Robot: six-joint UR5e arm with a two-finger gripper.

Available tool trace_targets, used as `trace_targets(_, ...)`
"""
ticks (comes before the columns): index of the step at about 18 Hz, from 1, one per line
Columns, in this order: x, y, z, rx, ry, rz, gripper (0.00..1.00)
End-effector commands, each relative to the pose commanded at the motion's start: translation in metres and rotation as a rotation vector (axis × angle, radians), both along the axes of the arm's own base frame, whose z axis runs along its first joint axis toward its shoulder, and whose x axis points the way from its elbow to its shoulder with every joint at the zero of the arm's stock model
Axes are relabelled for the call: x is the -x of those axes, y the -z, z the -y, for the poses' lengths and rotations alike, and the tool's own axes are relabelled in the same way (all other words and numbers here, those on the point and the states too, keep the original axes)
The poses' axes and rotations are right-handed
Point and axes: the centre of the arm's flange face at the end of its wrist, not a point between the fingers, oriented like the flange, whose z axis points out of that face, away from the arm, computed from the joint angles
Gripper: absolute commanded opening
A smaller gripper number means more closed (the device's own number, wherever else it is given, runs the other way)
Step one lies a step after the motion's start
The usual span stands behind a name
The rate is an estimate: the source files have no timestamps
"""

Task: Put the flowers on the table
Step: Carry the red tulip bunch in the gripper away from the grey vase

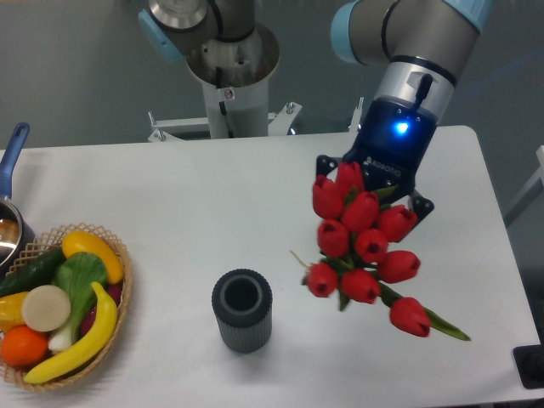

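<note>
Fixed camera, overhead: gripper point(374, 200) carrying flowers point(364, 246) above right part of table point(170, 204), blooms facing camera, one tulip trailing toward lower right. Transport step looking underway; flowers apparently not resting on surface. Next move likely calling for lowering onto bare tabletop right of vase point(242, 310), then releasing.

Fingers hiding behind blooms: pincer presumably gripping stems, actual jaw state not discernible. Stems, string mostly obscured. Height above table hard to judge.
</note>
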Motion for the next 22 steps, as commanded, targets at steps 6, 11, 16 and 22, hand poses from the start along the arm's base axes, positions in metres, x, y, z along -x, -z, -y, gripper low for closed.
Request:
trace_targets(6,0.013,0.022,0.013,0.131,-0.037,-0.098,0.45)
trace_targets(11,0.013,0.072,0.024,0.283,-0.003,-0.163,0.45)
trace_targets(16,0.004,0.114,0.035,0.370,0.072,-0.194,0.45)
trace_targets(22,-0.005,0.138,0.051,0.512,0.068,-0.221,0.42)
